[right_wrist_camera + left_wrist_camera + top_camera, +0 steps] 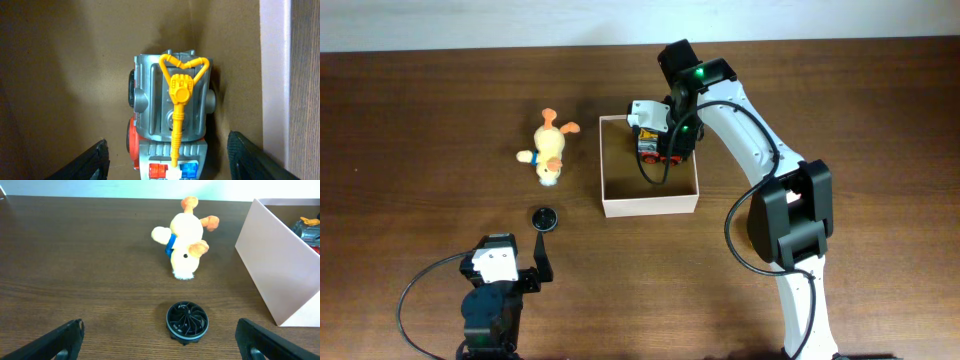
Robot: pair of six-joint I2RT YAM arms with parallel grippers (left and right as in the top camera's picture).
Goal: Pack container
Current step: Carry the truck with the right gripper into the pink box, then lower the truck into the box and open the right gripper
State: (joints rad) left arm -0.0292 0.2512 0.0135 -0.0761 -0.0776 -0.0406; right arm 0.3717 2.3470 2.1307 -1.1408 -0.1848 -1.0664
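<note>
Container point(650, 205), a square box with white walls and a brown floor, sits near the middle of the wooden table point(420, 120). Inside it, close beside 1 wall, lies a grey toy truck point(172, 115) with red parts and a yellow hook arm along its top. The right gripper point(167, 159) hangs directly over the truck with its jaws released: the 2 fingers point(95, 162) stand on either side of the toy with a gap at each. A yellow plush duck point(550, 150) lies on the table left of the container. A small round black disc point(545, 218) lies nearer the left gripper point(161, 347), whose jaws are spread wide and hold nothing.
</note>
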